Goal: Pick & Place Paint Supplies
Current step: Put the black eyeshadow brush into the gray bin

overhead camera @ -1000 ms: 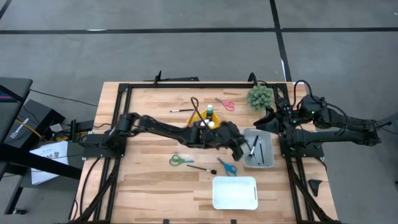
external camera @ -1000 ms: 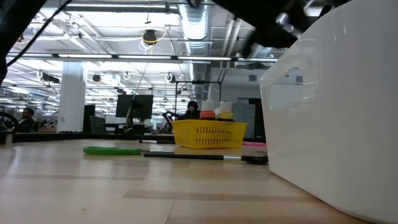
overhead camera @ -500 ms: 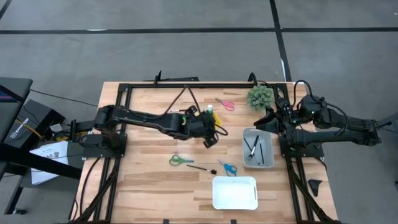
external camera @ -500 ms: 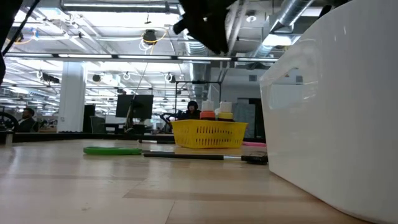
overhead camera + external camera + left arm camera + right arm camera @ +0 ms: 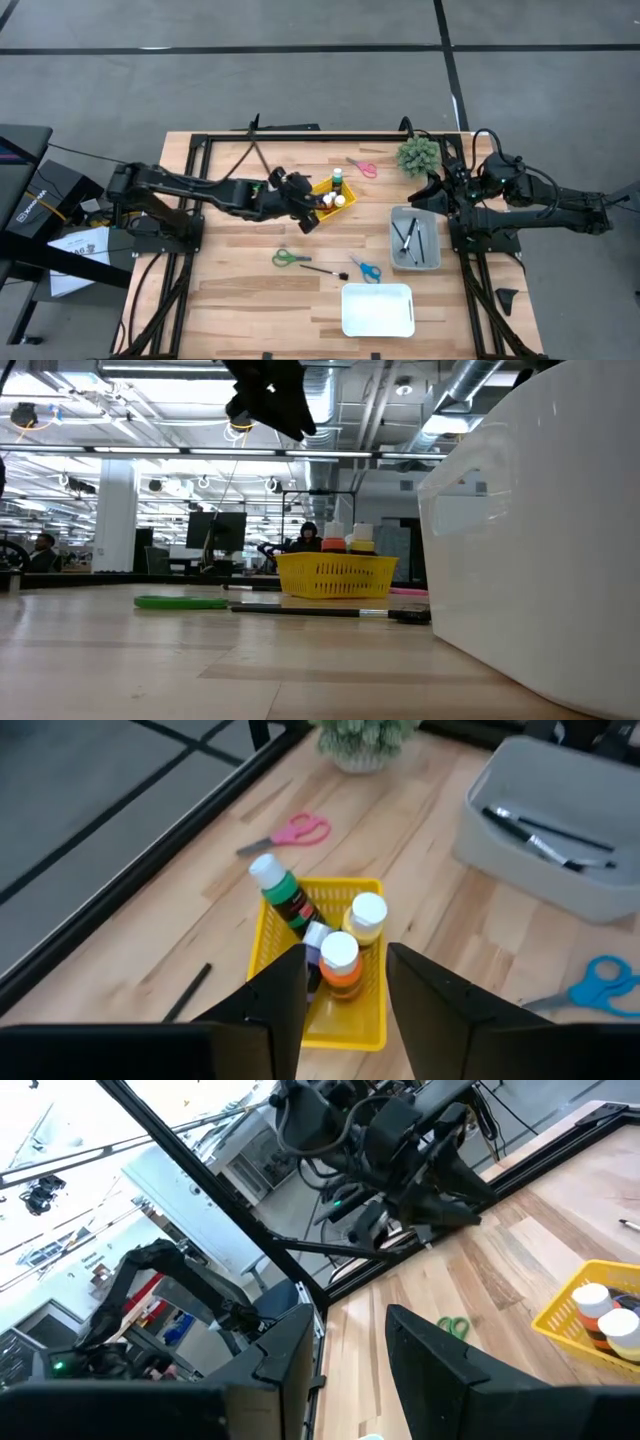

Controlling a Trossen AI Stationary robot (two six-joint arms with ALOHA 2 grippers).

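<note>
Here we see the left gripper [image 5: 345,982] (jaws parted, empty) above the yellow basket [image 5: 270,935]; centre on the orange bottle [image 5: 340,963], moving sideways. The right gripper [image 5: 345,1348] waits, parted.

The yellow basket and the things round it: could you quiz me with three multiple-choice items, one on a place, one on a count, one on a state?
1. Where do the paint bottles stand?
A white tray
B yellow basket
C bare table

2. How many pairs of scissors lie on the table?
A one
B two
C three

3. What does the left gripper hold?
A nothing
B a brush
C a bottle

Answers: 1 B, the bottles stand inside the basket. 2 C, pink, green and blue. 3 A, its fingers stand apart above the basket.
</note>
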